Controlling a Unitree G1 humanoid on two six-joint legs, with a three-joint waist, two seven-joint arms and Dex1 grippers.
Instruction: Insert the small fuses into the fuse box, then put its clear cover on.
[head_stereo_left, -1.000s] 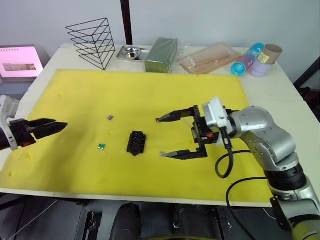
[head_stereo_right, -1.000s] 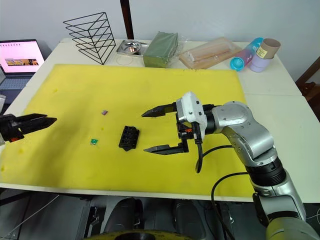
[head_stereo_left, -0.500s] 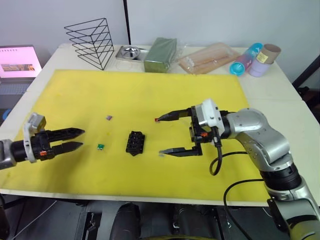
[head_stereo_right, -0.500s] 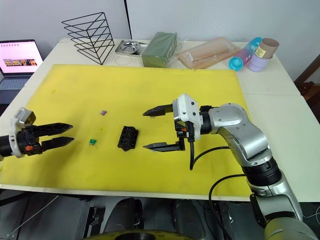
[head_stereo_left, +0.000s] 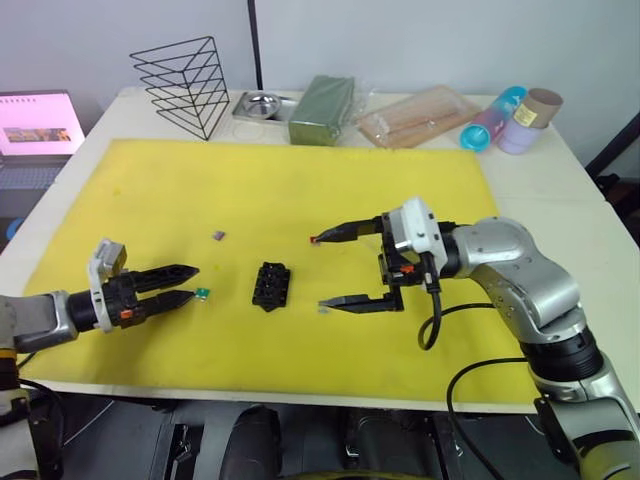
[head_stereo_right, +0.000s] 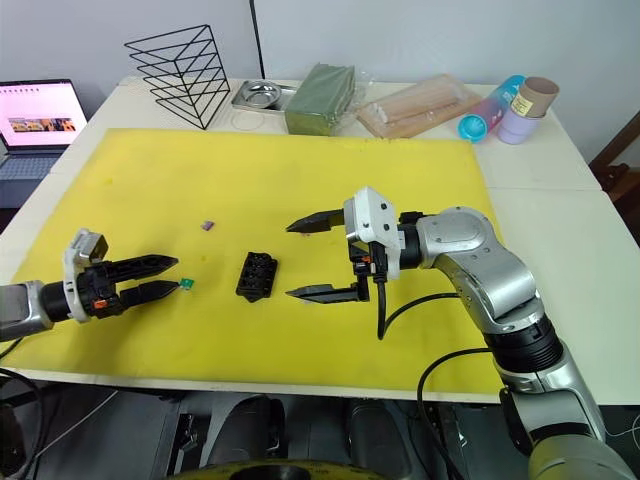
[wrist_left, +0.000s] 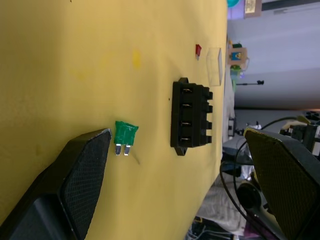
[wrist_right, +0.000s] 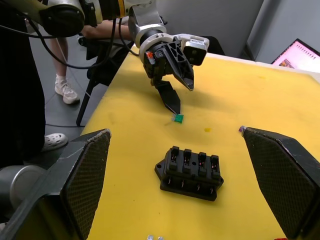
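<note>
The black fuse box (head_stereo_left: 271, 285) lies flat on the yellow mat (head_stereo_left: 300, 190). A green fuse (head_stereo_left: 202, 293) rests left of it, just off the lower fingertip of my left gripper (head_stereo_left: 190, 282), which is open and holds nothing. In the left wrist view the green fuse (wrist_left: 125, 136) lies beside one finger (wrist_left: 85, 165), with the fuse box (wrist_left: 191, 117) beyond and the clear cover (wrist_left: 215, 66) and a red fuse (wrist_left: 198, 49) farther off. A purple fuse (head_stereo_left: 219, 235) sits behind the box. My right gripper (head_stereo_left: 320, 272) hovers wide open right of the box, empty, its upper fingertip by the red fuse (head_stereo_left: 314, 240).
Along the table's back edge stand a wire rack (head_stereo_left: 185, 85), a metal dish (head_stereo_left: 260, 103), a dark-green block (head_stereo_left: 322, 108), a packet of wooden sticks (head_stereo_left: 420, 113) and cups (head_stereo_left: 510, 115). A laptop (head_stereo_left: 38, 122) sits far left. A person's legs (wrist_right: 65, 85) stand beside the table.
My left gripper has travelled right across the mat, its tips now at the green fuse. The right gripper has barely moved.
</note>
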